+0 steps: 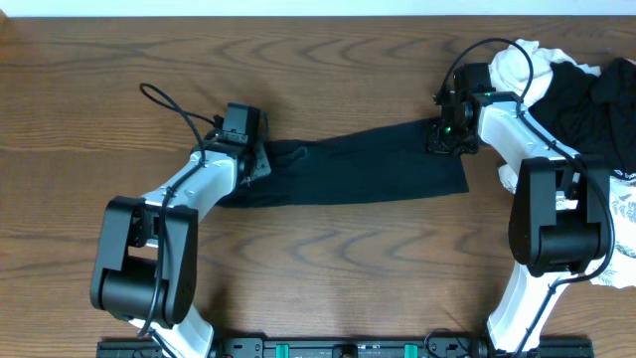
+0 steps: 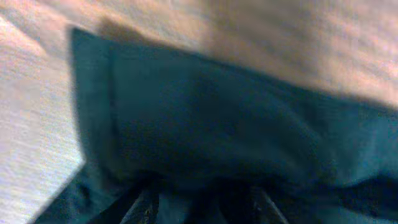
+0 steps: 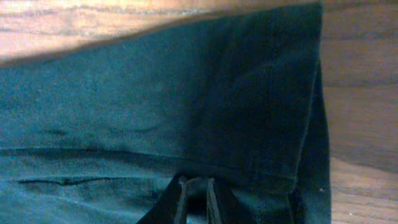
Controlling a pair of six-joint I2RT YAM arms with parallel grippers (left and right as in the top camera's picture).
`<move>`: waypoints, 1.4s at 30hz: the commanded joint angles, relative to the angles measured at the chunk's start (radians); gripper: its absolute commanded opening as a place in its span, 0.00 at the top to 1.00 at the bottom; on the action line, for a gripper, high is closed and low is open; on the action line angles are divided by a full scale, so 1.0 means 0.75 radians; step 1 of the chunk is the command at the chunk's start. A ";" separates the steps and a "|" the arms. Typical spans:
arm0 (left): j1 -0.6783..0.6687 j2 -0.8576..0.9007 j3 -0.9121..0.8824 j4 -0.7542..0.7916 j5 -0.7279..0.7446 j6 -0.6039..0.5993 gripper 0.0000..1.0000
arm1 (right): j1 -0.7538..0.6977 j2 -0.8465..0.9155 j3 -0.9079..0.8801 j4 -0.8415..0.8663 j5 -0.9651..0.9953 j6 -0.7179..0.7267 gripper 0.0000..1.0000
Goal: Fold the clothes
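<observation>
A dark teal garment [image 1: 358, 164] lies stretched across the wooden table between my two arms. My left gripper [image 1: 256, 164] is at its left end. In the blurred left wrist view its fingers [image 2: 205, 208] stand apart, low on the cloth [image 2: 205, 118], with folds bunched between them. My right gripper [image 1: 449, 139] is at the garment's upper right corner. In the right wrist view its fingers [image 3: 198, 199] are close together, pinching the cloth [image 3: 155, 99] near the hemmed edge.
A pile of black and white clothes [image 1: 586, 89] lies at the far right, behind the right arm. A white patterned cloth [image 1: 621, 214] hangs at the right edge. Both arm bases stand at the table's front.
</observation>
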State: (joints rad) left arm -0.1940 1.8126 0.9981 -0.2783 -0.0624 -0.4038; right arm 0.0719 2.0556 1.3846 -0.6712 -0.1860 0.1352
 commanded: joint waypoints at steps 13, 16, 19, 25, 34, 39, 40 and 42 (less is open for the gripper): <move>0.125 0.018 0.010 0.155 -0.072 0.105 0.51 | -0.102 -0.087 0.059 -0.034 -0.068 0.127 0.71; 0.125 0.018 0.010 0.154 -0.072 0.125 0.51 | -0.149 -0.088 0.059 -0.096 -0.068 0.147 0.71; 0.125 0.018 0.010 0.149 -0.072 0.124 0.51 | -0.203 -0.088 0.057 -0.156 -0.098 0.153 0.69; 0.125 0.018 0.010 0.134 -0.072 0.124 0.51 | -0.264 -0.087 0.055 -0.223 -0.195 0.147 0.61; 0.125 0.018 0.010 0.111 -0.072 0.124 0.51 | -0.262 -0.062 0.032 -0.196 -0.325 0.098 0.32; 0.125 0.018 0.010 0.097 -0.072 0.124 0.51 | -0.260 -0.004 0.027 -0.153 -0.333 0.098 0.30; 0.125 0.018 0.010 0.096 -0.072 0.124 0.51 | -0.258 0.013 0.027 -0.146 -0.342 0.098 0.30; 0.125 0.018 0.010 0.094 -0.072 0.124 0.51 | -0.255 0.036 0.027 -0.143 -0.357 0.098 0.29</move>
State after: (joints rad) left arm -0.1017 1.8126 0.9970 -0.2031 -0.0944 -0.3313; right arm -0.1299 2.0388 1.4105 -0.7822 -0.4202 0.2218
